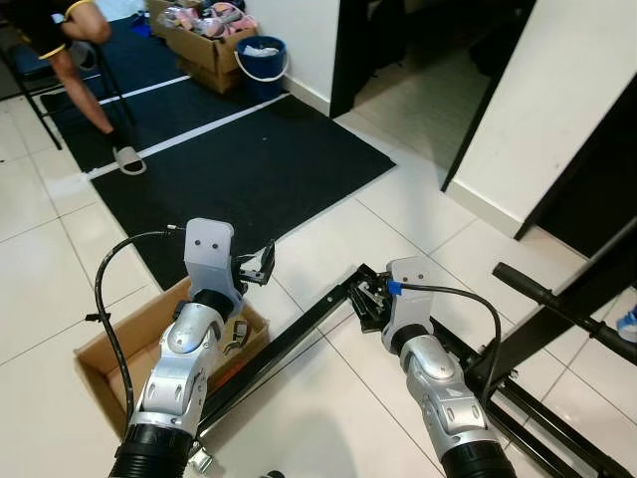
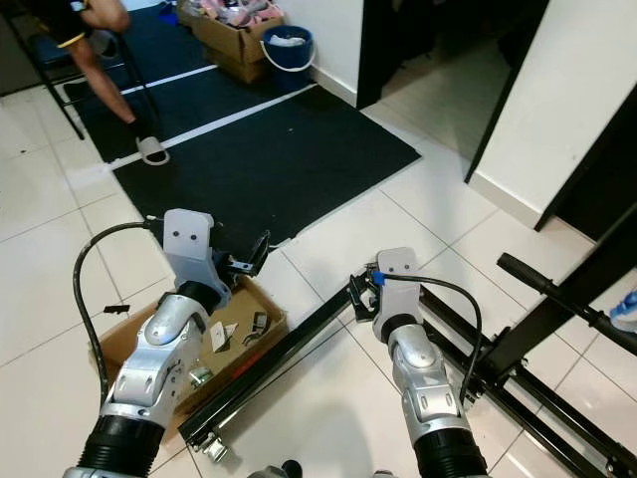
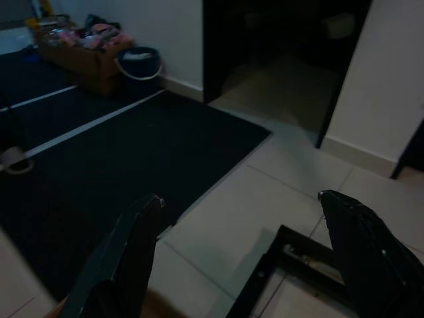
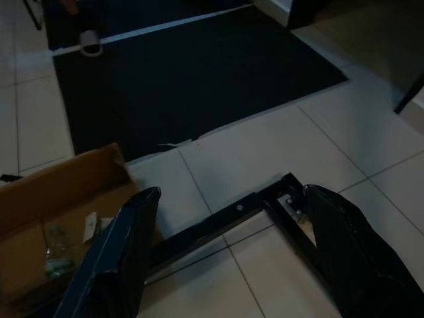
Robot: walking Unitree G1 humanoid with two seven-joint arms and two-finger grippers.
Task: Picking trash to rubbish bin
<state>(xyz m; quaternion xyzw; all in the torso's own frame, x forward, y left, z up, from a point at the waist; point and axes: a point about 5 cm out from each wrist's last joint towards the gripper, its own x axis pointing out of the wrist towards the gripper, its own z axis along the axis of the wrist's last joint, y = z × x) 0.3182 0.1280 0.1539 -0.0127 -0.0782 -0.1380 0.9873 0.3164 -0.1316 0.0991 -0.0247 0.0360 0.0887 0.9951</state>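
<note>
Both grippers empty, fingers spread wide: left gripper [image 3: 242,258] above cardboard box [image 2: 129,339], right gripper [image 4: 228,255] over black metal frame [image 2: 299,339] on tiled floor [image 1: 328,249]. Trash scraps [image 2: 224,334] inside box. Tip imo: lower left slow, centre on one scrap, avoid box wall.

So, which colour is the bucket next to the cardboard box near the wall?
The bucket is blue with a white handle, seen best in the left eye view.
</note>
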